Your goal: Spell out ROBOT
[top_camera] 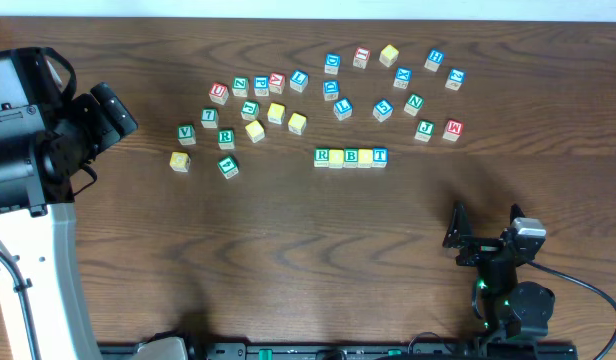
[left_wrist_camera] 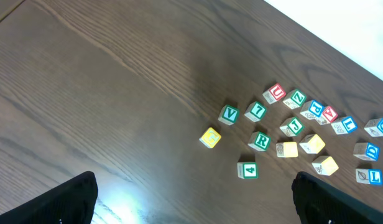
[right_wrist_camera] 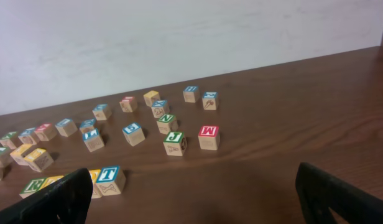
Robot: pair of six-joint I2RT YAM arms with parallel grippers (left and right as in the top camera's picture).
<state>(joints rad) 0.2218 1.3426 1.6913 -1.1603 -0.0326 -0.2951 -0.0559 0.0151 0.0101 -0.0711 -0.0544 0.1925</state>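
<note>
A row of five letter blocks (top_camera: 350, 157) lies mid-table: green R (top_camera: 321, 156), a yellow block, green B (top_camera: 351, 156), a second yellow block and blue T (top_camera: 379, 156). In the right wrist view the T (right_wrist_camera: 109, 179) and R (right_wrist_camera: 33, 185) ends show. My left gripper (top_camera: 116, 112) is open and empty at the far left, raised above the table (left_wrist_camera: 204, 208). My right gripper (top_camera: 485, 232) is open and empty at the front right, well short of the row (right_wrist_camera: 198, 208).
Many loose letter blocks are scattered behind the row. On the left are V (left_wrist_camera: 229, 114), 7 (left_wrist_camera: 258, 111), U (left_wrist_camera: 275, 93), a second R (left_wrist_camera: 260, 140), 4 (left_wrist_camera: 247, 169) and a yellow block (left_wrist_camera: 210, 137). On the right are M (right_wrist_camera: 208, 137) and J (right_wrist_camera: 174, 143).
</note>
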